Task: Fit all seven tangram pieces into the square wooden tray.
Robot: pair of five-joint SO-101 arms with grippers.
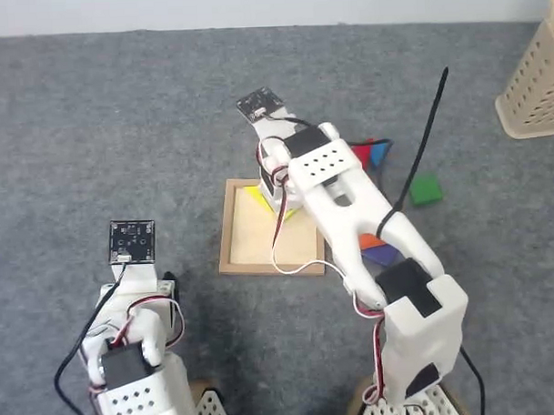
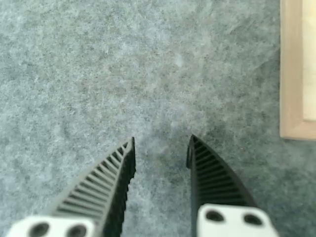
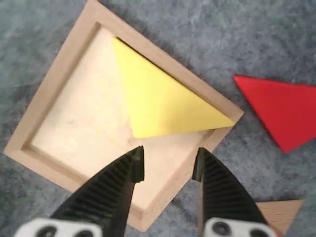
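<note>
The left gripper (image 2: 162, 140) hangs low over the grey carpet (image 2: 98, 74), jaws spread and empty, with the wooden tray (image 3: 59, 74) just beside it. The right gripper (image 3: 170, 150) hovers over the tray, jaws spread and empty. Inside the tray a yellow triangle (image 3: 158, 103) lies with its long edge along one rim. Beyond the tray, a red triangle (image 3: 281, 111) and a green square (image 1: 426, 189) lie on the carpet.

The surface (image 2: 123, 74) is showing a mottled grey, felt-like texture. The tray (image 3: 54, 98) is showing pale natural wood, and the yellow triangle (image 3: 158, 103) is showing one flat, plain tone. The red triangle (image 3: 281, 111) is likewise showing no pattern. The green piece (image 1: 426, 189), blue piece (image 1: 380, 152) and purple piece (image 1: 385, 254) are showing solid colours. The left tool (image 2: 162, 148) and right tool (image 3: 170, 160) are showing black ribbed fingers on white mounts.
</note>
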